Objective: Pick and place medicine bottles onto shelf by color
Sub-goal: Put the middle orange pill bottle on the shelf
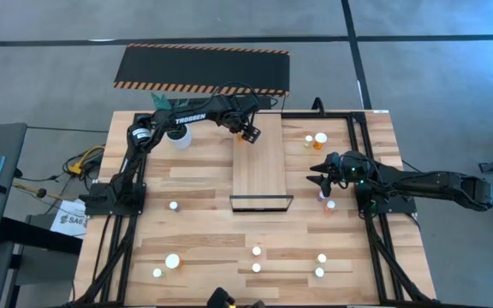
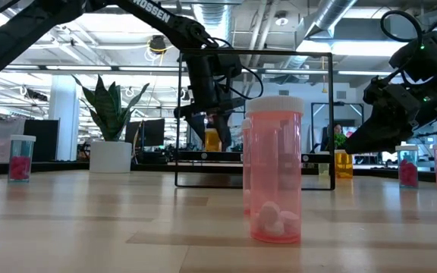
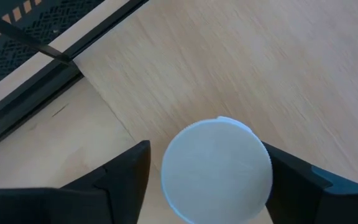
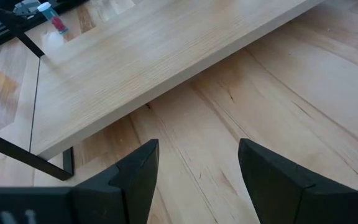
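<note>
Left wrist view: left end effector [image 3: 207, 180] straddling white-capped bottle [image 3: 217, 169] over shelf [image 3: 241, 68], fingers not quite touching. Right end effector [image 4: 197, 180] spread, holding nothing, above worktop [image 4: 291, 124].

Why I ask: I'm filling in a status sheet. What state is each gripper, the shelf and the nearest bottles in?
left gripper: around a white-capped bottle over the shelf's far end; grip unclear
white-capped bottle: upright, cap on
right gripper: open, empty, over the table beside the shelf
shelf: standing on the table, board raised
foreground bottle: upright, capped, pills inside
</note>
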Tool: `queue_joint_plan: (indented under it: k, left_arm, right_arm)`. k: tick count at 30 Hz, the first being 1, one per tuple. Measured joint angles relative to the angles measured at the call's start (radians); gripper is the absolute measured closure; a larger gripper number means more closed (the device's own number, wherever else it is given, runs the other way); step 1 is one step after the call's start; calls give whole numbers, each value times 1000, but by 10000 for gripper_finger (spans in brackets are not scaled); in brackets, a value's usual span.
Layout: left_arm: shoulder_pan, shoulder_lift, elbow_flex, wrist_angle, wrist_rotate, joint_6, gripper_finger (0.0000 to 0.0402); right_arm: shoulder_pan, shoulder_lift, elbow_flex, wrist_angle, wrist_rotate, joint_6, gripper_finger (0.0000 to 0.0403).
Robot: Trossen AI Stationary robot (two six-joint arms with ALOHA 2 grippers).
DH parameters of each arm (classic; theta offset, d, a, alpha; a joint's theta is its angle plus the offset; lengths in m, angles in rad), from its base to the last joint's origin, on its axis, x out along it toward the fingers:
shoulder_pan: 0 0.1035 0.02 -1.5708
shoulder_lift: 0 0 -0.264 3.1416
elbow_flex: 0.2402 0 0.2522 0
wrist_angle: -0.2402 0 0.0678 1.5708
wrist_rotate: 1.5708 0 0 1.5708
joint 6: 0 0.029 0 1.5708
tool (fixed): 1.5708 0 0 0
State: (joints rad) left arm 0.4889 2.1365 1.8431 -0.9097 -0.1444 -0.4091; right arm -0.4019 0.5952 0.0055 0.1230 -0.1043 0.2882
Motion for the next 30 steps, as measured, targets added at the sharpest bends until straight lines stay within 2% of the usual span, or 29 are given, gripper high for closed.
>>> queue_joint_plan:
  k: [9,19,30]
  left_arm:
    - [0,0,0,31,-8,7,212]
    - [4,0,0,105,-40,38,200]
    - [9,9,-16,131,-39,50,204]
  right_arm:
    - [0,0,0,0,0,0,157]
    - [0,0,0,0,0,0,157]
    - [0,0,0,0,0,0,157]
